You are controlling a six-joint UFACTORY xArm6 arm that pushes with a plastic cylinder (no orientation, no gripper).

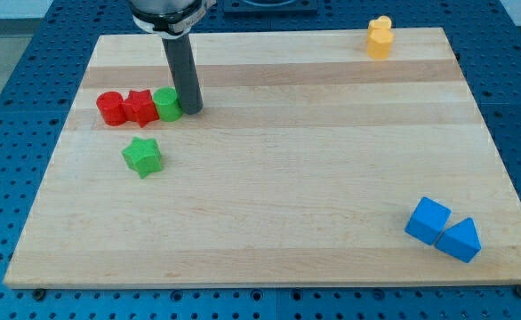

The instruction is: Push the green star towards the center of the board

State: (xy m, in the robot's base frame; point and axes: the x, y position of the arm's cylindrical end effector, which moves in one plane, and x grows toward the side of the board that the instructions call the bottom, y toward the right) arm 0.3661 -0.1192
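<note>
The green star (142,156) lies on the wooden board (287,178) at the view's left, below a row of three blocks. My tip (192,109) rests on the board at the right end of that row, touching or almost touching a small round green block (166,103). The tip is up and to the right of the green star, well apart from it. The dark rod rises from the tip to the view's top.
A red star-like block (140,108) and a red round block (111,108) sit left of the round green block. A yellow block (380,37) is at the top right edge. A blue cube (428,220) and a blue triangular block (460,240) are at the bottom right.
</note>
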